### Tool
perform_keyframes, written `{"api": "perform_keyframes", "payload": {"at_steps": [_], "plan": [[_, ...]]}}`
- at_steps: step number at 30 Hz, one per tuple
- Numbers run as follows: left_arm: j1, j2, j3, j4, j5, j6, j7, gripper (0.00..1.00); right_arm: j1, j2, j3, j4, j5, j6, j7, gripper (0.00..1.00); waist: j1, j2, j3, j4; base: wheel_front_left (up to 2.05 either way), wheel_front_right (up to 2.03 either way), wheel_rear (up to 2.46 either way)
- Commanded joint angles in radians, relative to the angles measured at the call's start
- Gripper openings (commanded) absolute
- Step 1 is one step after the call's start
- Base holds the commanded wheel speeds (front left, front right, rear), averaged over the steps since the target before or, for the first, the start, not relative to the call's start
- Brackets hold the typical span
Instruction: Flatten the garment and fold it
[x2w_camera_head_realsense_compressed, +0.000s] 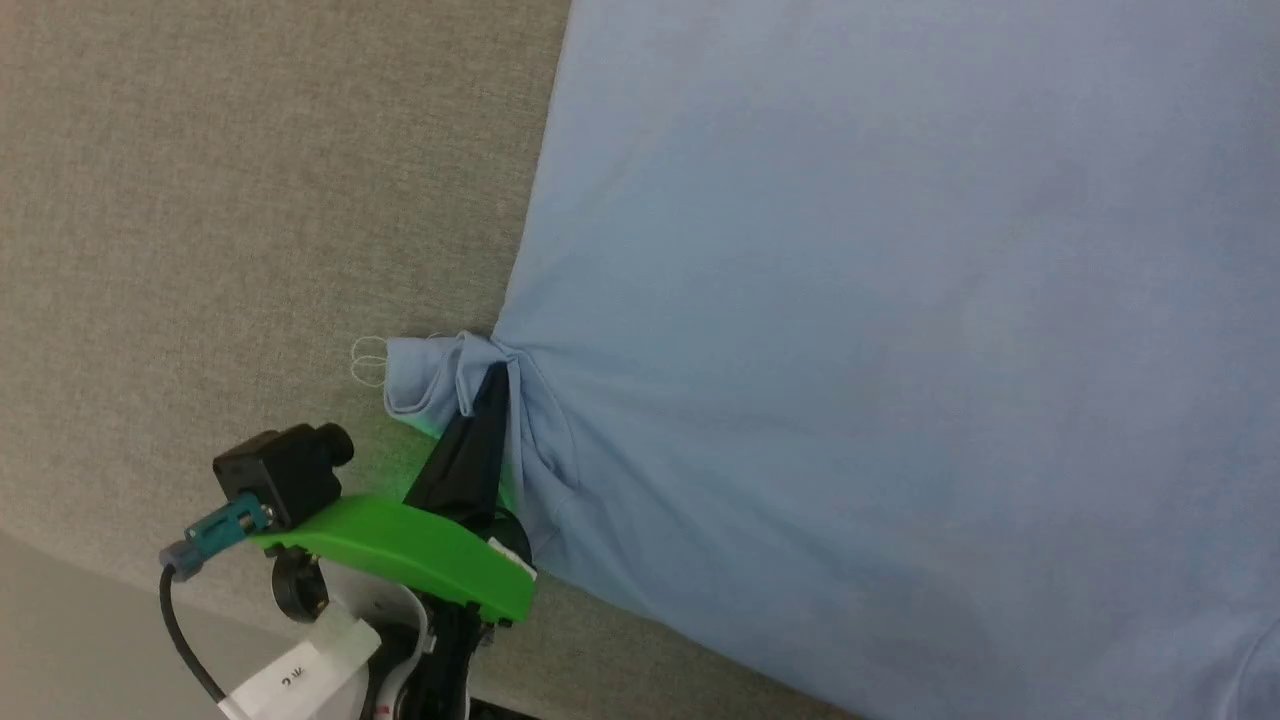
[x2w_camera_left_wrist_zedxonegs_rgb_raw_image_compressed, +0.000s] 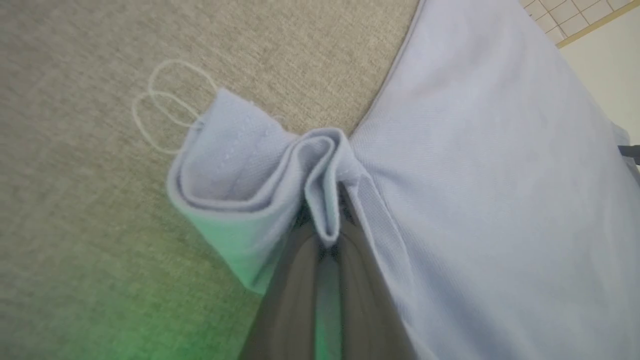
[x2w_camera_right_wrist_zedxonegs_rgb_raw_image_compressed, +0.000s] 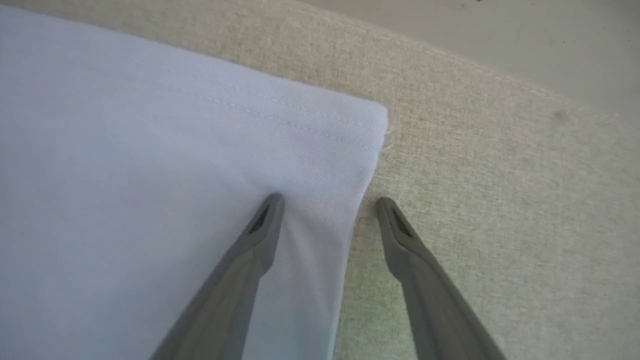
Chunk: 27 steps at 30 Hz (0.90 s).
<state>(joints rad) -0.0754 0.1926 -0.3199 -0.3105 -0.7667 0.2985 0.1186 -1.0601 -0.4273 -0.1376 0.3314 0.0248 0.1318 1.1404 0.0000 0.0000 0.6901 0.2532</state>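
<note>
Garment (x2w_camera_head_realsense_compressed: 900, 350) lies spread over the grey bench (x2w_camera_head_realsense_compressed: 250, 200), light blue and mostly smooth. At its near edge the left hand (x2w_camera_head_realsense_compressed: 492, 385) is clamped on a bunched fold, fabric puckering around the dark fingers, with a loose white thread loop (x2w_camera_head_realsense_compressed: 368, 362) just beside the pinch. At a hemmed corner the right hand (x2w_camera_right_wrist_zedxonegs_rgb_raw_image_compressed: 330, 202) stands spread open, one finger over cloth, the other over bare bench.
</note>
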Motion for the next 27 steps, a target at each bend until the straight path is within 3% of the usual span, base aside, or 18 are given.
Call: {"api": "perform_keyframes", "payload": {"at_steps": [1, 10, 16, 21, 27], "plan": [[0.005, 0.016, 0.016, 0.056, 0.001, 0.021, 0.01, 0.0, 0.044, 0.017, 0.008, 0.024, 0.007, -0.001, 0.006, 0.0, 0.0, 0.0, 0.006, 0.008, 0.0, 0.0, 0.0], [0.005, 0.051, 0.038, 0.094, 0.012, 0.025, 0.01, 0.0, 0.092, -0.017, -0.031, -0.077, 0.114, -0.001, -0.175, 0.0, 0.0, 0.0, -0.156, -0.073, 0.0, 0.0, 0.0], [0.047, 0.088, 0.054, 0.08, 0.022, 0.059, 0.038, 0.0, 0.29, -0.069, -0.047, -0.2, 0.219, -0.001, -0.258, 0.0, 0.0, 0.0, -0.313, -0.154, 0.0, 0.0, 0.0], [0.084, 0.117, 0.068, 0.057, 0.018, 0.08, 0.067, 0.0, 0.533, -0.023, -0.095, -0.311, 0.269, -0.001, -0.262, 0.0, 0.0, 0.0, -0.402, -0.217, 0.0, 0.0, 0.0], [0.116, 0.134, 0.071, 0.043, 0.018, 0.102, 0.093, 0.0, 0.846, 0.09, -0.14, -0.413, 0.306, -0.001, -0.232, 0.0, 0.0, 0.0, -0.47, -0.269, 0.0, 0.0, 0.0]]}}
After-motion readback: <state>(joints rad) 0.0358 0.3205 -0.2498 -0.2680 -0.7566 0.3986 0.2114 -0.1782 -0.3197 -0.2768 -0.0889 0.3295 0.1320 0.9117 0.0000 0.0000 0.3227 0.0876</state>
